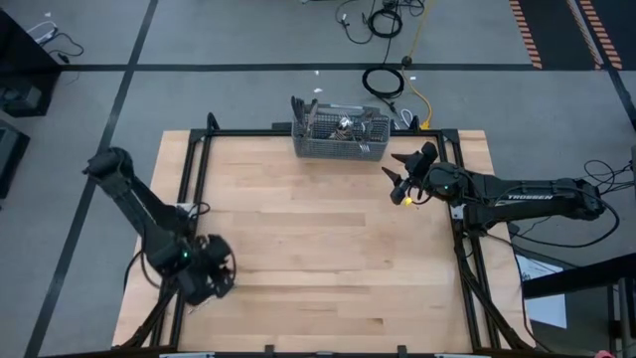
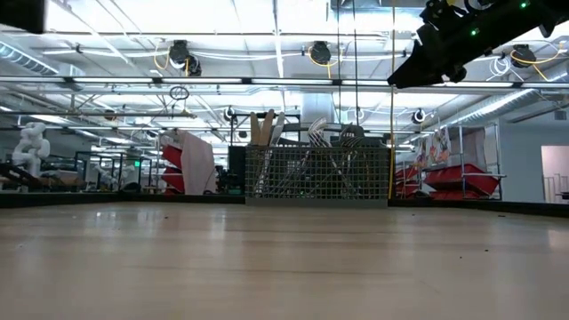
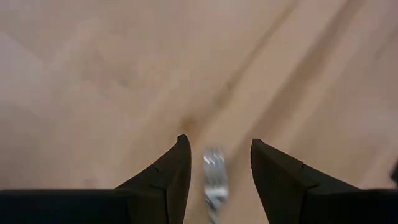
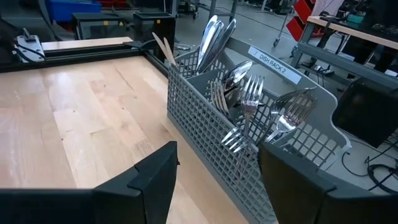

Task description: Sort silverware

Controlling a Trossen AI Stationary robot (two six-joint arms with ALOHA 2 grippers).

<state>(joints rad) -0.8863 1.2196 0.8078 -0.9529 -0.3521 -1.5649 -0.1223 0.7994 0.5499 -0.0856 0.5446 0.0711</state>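
Note:
A grey wire-mesh basket (image 1: 341, 139) (image 4: 205, 134) stands at the table's far edge, with several forks, spoons and knives of the silverware (image 4: 249, 93) (image 2: 329, 138) standing upright in it. My right gripper (image 1: 397, 185) (image 4: 217, 155) hovers open above the table, just near and right of the basket, and points at it. My left gripper (image 1: 215, 270) (image 3: 221, 146) is at the table's near left, pointing steeply down, open. One fork (image 3: 214, 180) shows between its fingers with a gap on either side; it seems to lie on the wood below.
Black frame rails (image 1: 199, 159) run along the table's left, far and right edges. Bare wood (image 1: 318, 239) spreads between the two arms. Cables (image 1: 383, 82) lie on the floor beyond the far edge. In the low view, shelves and red bins show in the room behind.

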